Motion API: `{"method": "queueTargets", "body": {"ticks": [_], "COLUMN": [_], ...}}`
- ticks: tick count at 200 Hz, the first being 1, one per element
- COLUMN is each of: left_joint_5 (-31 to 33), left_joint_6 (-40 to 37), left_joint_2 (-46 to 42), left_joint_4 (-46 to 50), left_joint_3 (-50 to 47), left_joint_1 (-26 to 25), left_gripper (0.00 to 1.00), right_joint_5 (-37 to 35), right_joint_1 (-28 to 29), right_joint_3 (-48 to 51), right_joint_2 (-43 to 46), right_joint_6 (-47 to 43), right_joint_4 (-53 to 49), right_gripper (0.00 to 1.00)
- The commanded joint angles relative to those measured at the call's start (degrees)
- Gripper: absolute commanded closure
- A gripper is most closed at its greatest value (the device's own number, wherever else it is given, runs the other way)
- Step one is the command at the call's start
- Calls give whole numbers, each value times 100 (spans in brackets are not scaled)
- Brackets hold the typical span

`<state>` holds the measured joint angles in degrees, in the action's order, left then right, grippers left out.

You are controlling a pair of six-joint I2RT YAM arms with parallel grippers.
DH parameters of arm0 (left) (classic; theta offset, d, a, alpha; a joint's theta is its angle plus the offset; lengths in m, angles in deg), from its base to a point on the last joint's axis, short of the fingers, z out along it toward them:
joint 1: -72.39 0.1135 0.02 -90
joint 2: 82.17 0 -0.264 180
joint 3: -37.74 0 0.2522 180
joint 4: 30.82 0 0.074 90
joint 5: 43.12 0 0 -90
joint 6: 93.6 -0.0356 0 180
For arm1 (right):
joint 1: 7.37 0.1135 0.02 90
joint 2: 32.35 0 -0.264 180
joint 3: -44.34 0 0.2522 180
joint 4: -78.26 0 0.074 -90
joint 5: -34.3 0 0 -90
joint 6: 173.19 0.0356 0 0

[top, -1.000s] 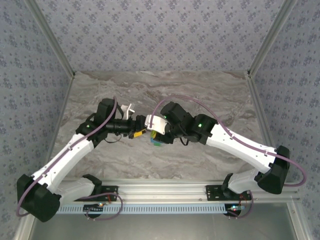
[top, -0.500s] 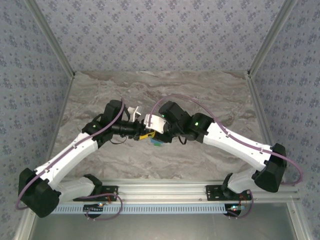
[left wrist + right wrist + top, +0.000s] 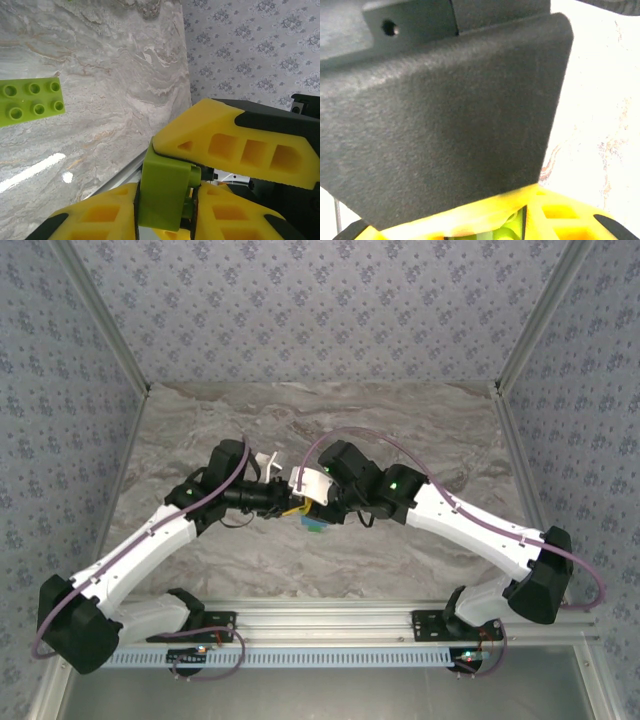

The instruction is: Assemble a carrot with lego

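Left gripper (image 3: 150, 172) has just clamped shut on a lime brick (image 3: 162, 192), right beside the yellow fingers of right gripper (image 3: 312, 510).

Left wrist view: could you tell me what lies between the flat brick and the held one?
Bare table, seen in the left wrist view, between flat brick and held brick.

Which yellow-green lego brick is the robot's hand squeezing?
The yellow-green plastic brick pinched in the left gripper, between its yellow tips. The other yellow-green brick, showing six studs, lies loose on the grey marble table, untouched.
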<state>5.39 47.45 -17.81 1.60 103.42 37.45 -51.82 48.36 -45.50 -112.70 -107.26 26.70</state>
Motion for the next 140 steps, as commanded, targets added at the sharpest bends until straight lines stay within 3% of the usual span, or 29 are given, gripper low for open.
{"method": "queueTargets", "body": {"ticks": [1, 45, 90, 140], "left_joint_5": [-219, -167, -114, -274], "left_joint_6": [28, 45, 298, 1275], "left_joint_2": [14, -45, -70, -234], "left_joint_4": [-262, -227, -384, -1507], "left_joint_3": [2, 11, 59, 10], "left_joint_1": [-83, -77, -83, -49], "left_gripper": [81, 82, 83, 83], "right_joint_5": [71, 118, 500, 1634], "right_joint_1": [-5, -48, -219, -925], "right_joint_3": [-158, -94, 188, 1054], "right_joint_2": [-23, -1, 383, 1401], "right_joint_6": [-98, -38, -12, 398], "right_joint_4": [141, 215, 638, 1423], "right_gripper": [63, 59, 27, 23]}}
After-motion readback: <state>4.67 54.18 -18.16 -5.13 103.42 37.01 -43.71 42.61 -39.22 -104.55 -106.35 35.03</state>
